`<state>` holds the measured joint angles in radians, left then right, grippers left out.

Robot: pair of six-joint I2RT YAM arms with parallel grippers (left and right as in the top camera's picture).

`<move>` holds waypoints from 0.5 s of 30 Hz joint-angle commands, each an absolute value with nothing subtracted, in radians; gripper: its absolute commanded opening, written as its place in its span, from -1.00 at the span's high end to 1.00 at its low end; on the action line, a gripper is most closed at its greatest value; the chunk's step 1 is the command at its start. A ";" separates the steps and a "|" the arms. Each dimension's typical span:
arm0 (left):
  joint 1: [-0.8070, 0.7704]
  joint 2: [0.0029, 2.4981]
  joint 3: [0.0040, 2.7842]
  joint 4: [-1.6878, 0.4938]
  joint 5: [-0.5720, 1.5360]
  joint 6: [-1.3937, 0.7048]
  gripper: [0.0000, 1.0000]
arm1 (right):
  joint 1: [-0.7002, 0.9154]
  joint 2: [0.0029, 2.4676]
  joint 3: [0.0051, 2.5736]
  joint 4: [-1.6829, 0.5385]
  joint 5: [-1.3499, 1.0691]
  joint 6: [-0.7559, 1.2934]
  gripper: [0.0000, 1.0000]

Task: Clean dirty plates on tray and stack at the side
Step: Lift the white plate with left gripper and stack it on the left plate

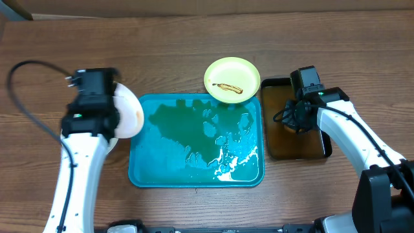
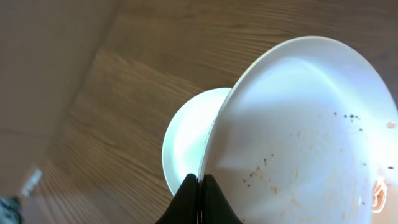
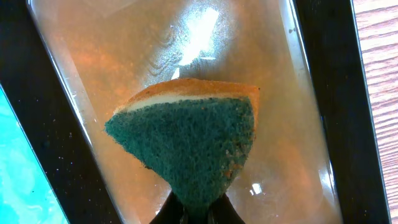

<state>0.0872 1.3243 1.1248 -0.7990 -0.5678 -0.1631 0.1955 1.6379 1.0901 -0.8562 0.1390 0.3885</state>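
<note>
1. The wooden surface carries the turquoise tray in the middle. A narrower black tray of brownish water sits just beside its right edge. A black cable loops out left of the left arm.
2. The turquoise tray holds a wet film and white foam. The pale green plate, smeared brown, overlaps its far rim.
3. The left pincer is clamped tight on the rim of a tilted white plate, left of the tray. Brown specks dot the plate.
4. The left wrist view shows a second white plate lying flat on the surface beneath. Overhead, the arm covers most of it.
5. The right pincer grips a green-and-orange sponge over the black tray. Overhead, the sponge is hidden.
</note>
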 commanded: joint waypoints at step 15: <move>0.501 1.514 1.142 -0.771 -0.359 -0.362 0.92 | 0.194 1.639 1.084 -0.878 0.155 0.384 0.92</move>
<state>0.4767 1.4738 1.1248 -0.7704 -0.3920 -0.3019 0.1951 1.6375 1.0901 -0.8803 0.1387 0.3878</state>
